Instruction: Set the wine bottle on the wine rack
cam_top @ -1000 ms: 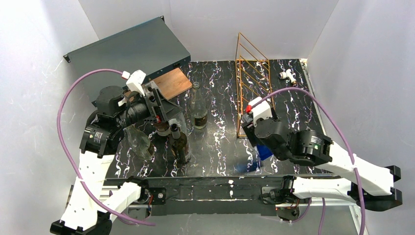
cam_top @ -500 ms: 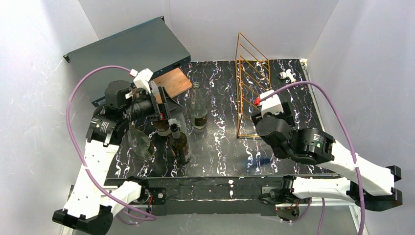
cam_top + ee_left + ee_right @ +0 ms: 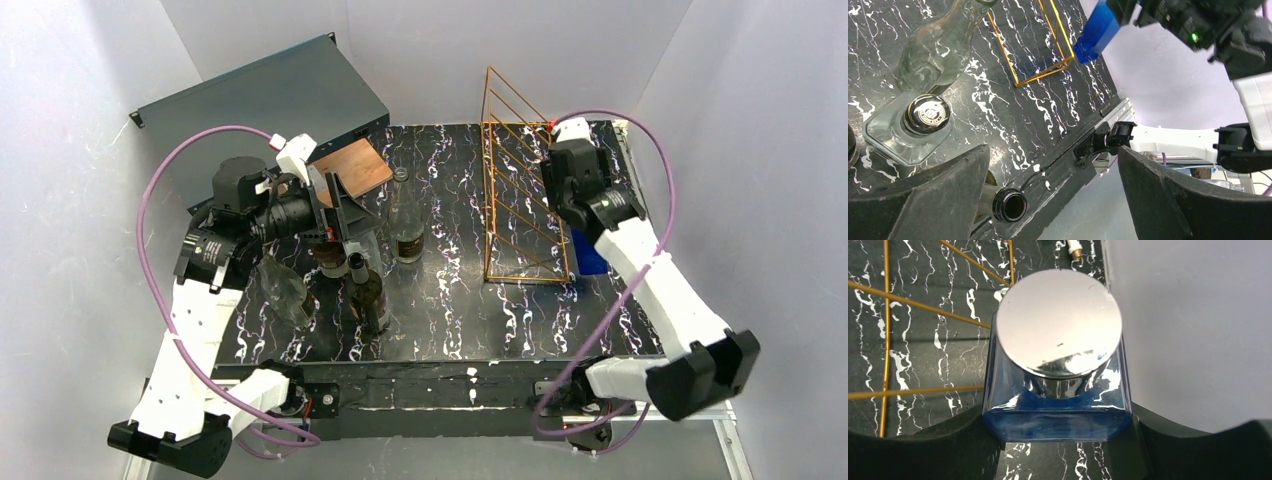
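Note:
The wine rack (image 3: 520, 190), a tall gold wire frame with slanted rungs, stands at the back right of the black marble table (image 3: 450, 300). My right gripper (image 3: 588, 235) is just right of the rack and shut on a blue glass bottle (image 3: 592, 258). In the right wrist view the gripper (image 3: 1063, 422) pinches the blue bottle (image 3: 1058, 415) below its silver cap (image 3: 1059, 322), with rack wires (image 3: 885, 315) to the left. My left gripper (image 3: 345, 210) hovers open and empty over the bottles at the left. In the left wrist view (image 3: 1052, 165) a dark bottle's mouth (image 3: 1009, 205) is beside one finger.
A clear bottle (image 3: 405, 225), a dark brown bottle (image 3: 365, 290), another brown bottle (image 3: 330, 262) and a tilted clear bottle (image 3: 285, 290) crowd the left middle. A dark grey box (image 3: 270, 105) with a wooden board (image 3: 350, 168) is at back left. A small white part (image 3: 588, 153) lies at back right.
My right arm has swung from the front end to the right side of the rack, carrying the blue bottle. My left gripper has shifted slightly back and stayed open.

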`<state>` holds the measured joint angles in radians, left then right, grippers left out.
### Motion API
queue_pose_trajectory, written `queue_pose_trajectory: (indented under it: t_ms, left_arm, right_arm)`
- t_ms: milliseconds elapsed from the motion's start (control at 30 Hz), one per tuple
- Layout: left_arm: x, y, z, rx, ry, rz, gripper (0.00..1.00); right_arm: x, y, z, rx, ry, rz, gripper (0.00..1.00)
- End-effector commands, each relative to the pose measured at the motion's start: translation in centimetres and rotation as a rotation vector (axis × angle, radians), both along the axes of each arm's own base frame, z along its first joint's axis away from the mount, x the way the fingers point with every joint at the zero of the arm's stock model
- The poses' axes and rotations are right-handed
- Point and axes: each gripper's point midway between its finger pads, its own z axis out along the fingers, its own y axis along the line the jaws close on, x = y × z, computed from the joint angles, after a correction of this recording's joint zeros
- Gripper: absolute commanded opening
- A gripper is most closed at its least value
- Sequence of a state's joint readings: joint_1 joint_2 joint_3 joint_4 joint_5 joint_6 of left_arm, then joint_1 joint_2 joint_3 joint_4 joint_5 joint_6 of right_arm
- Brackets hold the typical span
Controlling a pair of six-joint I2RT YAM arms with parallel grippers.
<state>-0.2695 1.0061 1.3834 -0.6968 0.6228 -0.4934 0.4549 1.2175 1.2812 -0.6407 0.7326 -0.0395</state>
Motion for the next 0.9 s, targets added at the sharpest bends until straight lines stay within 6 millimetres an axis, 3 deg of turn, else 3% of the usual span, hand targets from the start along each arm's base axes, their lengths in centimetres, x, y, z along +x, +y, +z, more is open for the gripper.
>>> queue_pose_trajectory:
  t_ms: [0,133,333,433,667,867]
  left_arm:
    - [-1.1,0.2,1.4,0.001,-0.042,-0.035,0.99]
    - [-1.0,0.6,1.6,0.032,-0.052,-0.022,0.99]
    - [-1.2,0.4,1.6,0.016,-0.029,-0.017,0.99]
    - [-1.0,0.0,0.9,-0.003,0.013,-0.023,0.99]
    - [-0.7,-1.2,-0.5,-0.040,0.056,-0.038,0.99]
    - [-1.6,-6.9,-1.2,0.025,0.048,-0.148,0.99]
  right_arm:
    - [6.0,0.1,7.3,0.081,-0.196,0.084,0.01]
    - [10.8,-2.2,7.6,0.108,-0.194,0.122,0.01]
    - [15.6,-2.4,9.2,0.099,-0.259,0.243,0.01]
    - [15.8,-1.2,8.6,0.135,-0.328,0.305,0.01]
    - [14.5,-1.9,8.6,0.183,-0.419,0.236,0.01]
    - [13.2,-3.7,8.2,0.115,-0.415,0.166,0.01]
